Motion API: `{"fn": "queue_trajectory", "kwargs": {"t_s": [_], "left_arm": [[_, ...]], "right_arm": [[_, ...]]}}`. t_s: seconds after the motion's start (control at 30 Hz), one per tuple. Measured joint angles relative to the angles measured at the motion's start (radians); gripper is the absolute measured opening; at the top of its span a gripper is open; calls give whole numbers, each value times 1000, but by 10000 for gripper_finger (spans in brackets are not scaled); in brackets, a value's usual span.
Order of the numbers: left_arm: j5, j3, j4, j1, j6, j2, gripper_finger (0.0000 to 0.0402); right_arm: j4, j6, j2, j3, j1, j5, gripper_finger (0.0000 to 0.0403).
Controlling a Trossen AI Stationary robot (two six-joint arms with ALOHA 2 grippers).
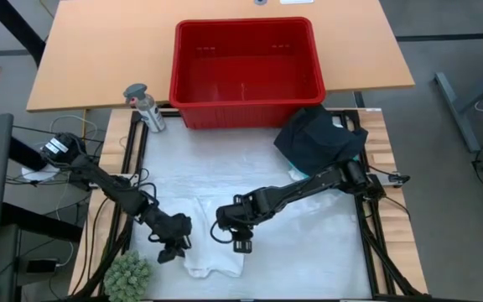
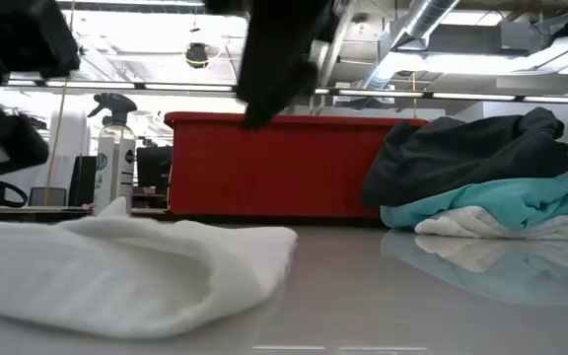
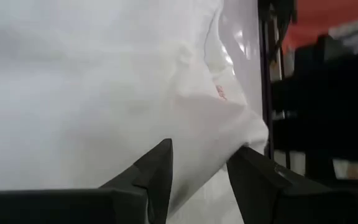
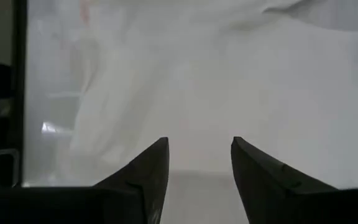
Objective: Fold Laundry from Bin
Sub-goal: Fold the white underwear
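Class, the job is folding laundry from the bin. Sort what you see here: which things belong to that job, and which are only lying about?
Belong to the job:
- white garment, between both open grippers
- left gripper
- right gripper
- red bin, no laundry visible inside
- pile of black and turquoise clothes, beside the bin

Just lying about:
- spray bottle
- small green plant

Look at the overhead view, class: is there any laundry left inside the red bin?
No. The red bin shows only its bare floor, while the dark clothes pile and the white garment lie on the table outside it.
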Motion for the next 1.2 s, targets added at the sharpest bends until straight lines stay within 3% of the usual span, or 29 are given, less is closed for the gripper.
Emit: {"fn": "queue_trajectory", "kwargs": {"t_s": [0.13, 0.33, 0.6, 0.83, 0.93, 1.1, 1.2], "left_arm": [[-43, 0, 14, -18, 7, 3, 136], [9, 0, -11, -28, 61, 12, 143], [93, 0, -10, -28, 25, 12, 218], [143, 0, -29, -39, -121, 11, 270], [39, 0, -76, -40, -155, 11, 271], [-347, 0, -132, -22, -159, 11, 269], [-526, 0, -179, 4, -143, 11, 268]], "right_arm": [[169, -2, 1, -113, -29, -37, 186], [375, 43, 2, -265, -74, -30, 185], [416, 46, 0, -365, -136, 7, 184], [413, 76, -2, -387, -176, 49, 184], [402, 87, -2, -387, -197, 76, 184], [362, 95, -3, -387, -227, 92, 184], [344, 89, -4, -387, -240, 116, 184]]}}
